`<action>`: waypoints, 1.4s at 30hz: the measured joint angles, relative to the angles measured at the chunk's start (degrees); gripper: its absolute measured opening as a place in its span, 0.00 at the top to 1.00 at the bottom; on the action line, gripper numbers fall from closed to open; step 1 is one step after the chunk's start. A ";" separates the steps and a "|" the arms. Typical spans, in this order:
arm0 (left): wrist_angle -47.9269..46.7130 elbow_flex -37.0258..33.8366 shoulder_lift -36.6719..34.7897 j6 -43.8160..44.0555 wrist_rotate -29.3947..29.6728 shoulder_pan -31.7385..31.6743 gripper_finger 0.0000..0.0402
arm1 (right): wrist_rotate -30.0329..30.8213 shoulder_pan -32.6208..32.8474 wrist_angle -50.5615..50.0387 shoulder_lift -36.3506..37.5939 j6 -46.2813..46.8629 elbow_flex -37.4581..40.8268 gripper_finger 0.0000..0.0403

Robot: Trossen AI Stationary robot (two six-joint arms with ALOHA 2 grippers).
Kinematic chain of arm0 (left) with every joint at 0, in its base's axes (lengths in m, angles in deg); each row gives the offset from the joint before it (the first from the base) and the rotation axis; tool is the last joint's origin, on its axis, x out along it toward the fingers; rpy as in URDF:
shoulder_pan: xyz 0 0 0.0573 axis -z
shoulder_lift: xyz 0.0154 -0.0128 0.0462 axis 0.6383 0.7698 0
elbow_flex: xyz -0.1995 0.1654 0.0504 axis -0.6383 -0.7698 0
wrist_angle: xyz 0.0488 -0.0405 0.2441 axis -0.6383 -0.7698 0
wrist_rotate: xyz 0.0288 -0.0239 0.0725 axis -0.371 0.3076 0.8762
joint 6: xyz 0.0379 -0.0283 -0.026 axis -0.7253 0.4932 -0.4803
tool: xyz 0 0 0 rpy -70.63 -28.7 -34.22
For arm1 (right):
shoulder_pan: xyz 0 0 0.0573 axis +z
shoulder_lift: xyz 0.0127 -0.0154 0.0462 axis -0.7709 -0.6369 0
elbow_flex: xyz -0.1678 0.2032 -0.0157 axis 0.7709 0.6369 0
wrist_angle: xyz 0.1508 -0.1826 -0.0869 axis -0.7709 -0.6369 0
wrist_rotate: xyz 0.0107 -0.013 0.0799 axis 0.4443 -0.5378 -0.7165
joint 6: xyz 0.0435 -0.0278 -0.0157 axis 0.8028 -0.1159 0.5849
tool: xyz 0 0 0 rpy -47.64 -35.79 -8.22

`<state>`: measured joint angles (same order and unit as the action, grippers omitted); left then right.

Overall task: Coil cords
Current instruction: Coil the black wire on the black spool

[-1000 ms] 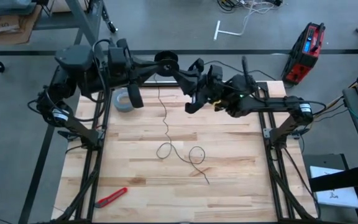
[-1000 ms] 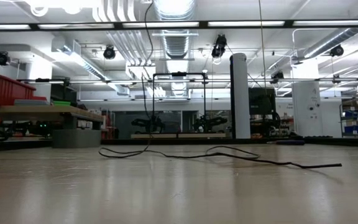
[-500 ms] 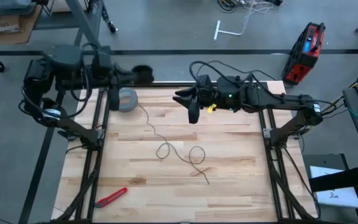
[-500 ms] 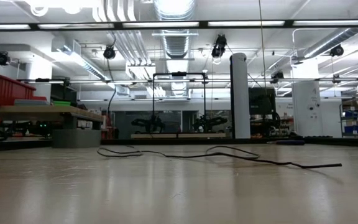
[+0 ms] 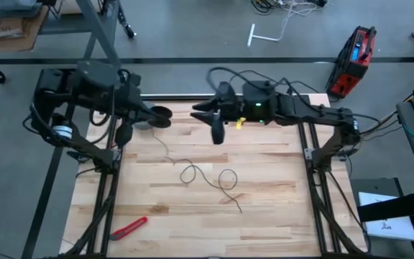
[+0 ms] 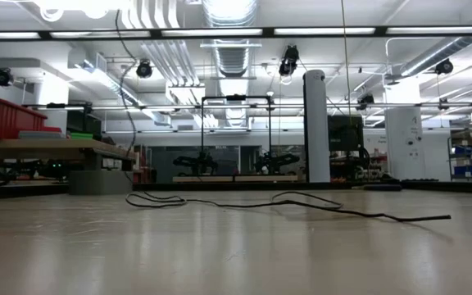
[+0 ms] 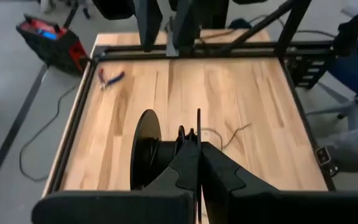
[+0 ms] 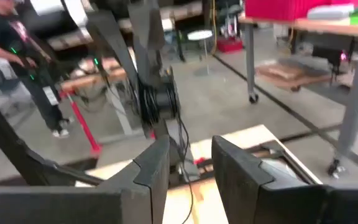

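The small black reel (image 5: 161, 116) hangs over the table's far left part, with my left gripper (image 5: 148, 115) shut on it. It also shows in the left wrist view (image 7: 146, 149) and, farther off, in the right wrist view (image 8: 160, 102). Its thin black cord (image 5: 191, 173) drops from the reel to the wood. There it lies in loose loops at mid-table (image 6: 301, 203), its free end toward the near side. My right gripper (image 5: 216, 132) hangs open over the far middle, to the right of the reel, with nothing between its fingers (image 8: 157, 168). My left gripper pinches one thin flange of the reel (image 7: 197, 127) edge-on between its two fingers. The fingers come slanting down from the table's left side. The reel is lifted clear of the table with its axis level. The cord trails slack from it down to the wood.
A red-handled cutter (image 5: 129, 227) lies near the table's front left corner. Black frame rails run along both sides of the wooden table (image 5: 264, 230). A red tool case (image 5: 356, 61) stands on the floor beyond the far right. A person (image 8: 5, 37) stands beyond the table.
My left gripper has carried the reel from above the far middle toward the table's left, then toward the near side and lower. The cord's upper stretch has swung left with it, while the loops on the wood stayed put. My right arm has shifted slightly left.
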<state>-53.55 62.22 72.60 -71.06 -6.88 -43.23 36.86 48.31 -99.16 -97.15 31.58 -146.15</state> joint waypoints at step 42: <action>17.64 -0.04 2.09 -0.19 6.85 0.26 0.93 | -1.09 1.01 -9.29 -15.97 -5.11 -21.83 1.00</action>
<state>-35.92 62.18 74.69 -71.25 -0.03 -42.96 35.77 49.31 -108.46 -113.13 26.47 -167.98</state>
